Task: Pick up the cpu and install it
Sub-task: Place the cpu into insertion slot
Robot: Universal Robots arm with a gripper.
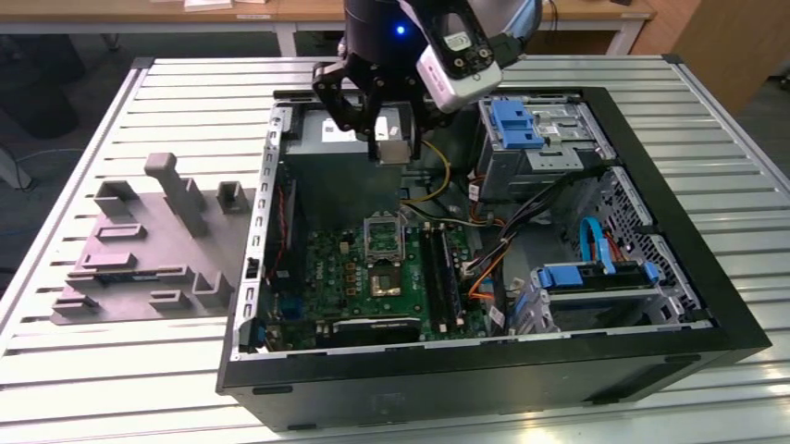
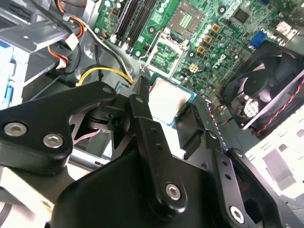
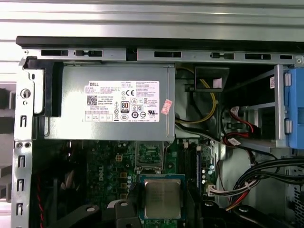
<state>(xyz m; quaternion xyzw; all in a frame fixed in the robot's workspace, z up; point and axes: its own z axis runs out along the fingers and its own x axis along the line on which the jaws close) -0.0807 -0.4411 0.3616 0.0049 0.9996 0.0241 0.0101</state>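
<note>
**Gripper clamped on the cpu above the open case**

In the exterior view I saw the black gripper (image 1: 392,141) closed narrowly on the small, flat, square cpu (image 1: 392,154) with its pale silvery-grey top, held in the air over the open black metal computer case (image 1: 494,370). The case held one green motherboard (image 1: 358,277) with one dark, silver-framed socket (image 1: 383,239) and two blue plastic drive brackets (image 1: 512,122). One grey moulded tray (image 1: 136,250) lay outside it on the slatted metal table (image 1: 728,407), at the exterior view's left. In the second wrist view the cpu (image 2: 167,99) sat pinched between two black fingers (image 2: 145,118), apart from the socket (image 2: 166,53), with one round black fan (image 2: 266,92) near it. In the first wrist view I counted one cpu (image 3: 162,198), one socket (image 3: 149,154) and one big grey metal box with a white label (image 3: 109,102).
</note>
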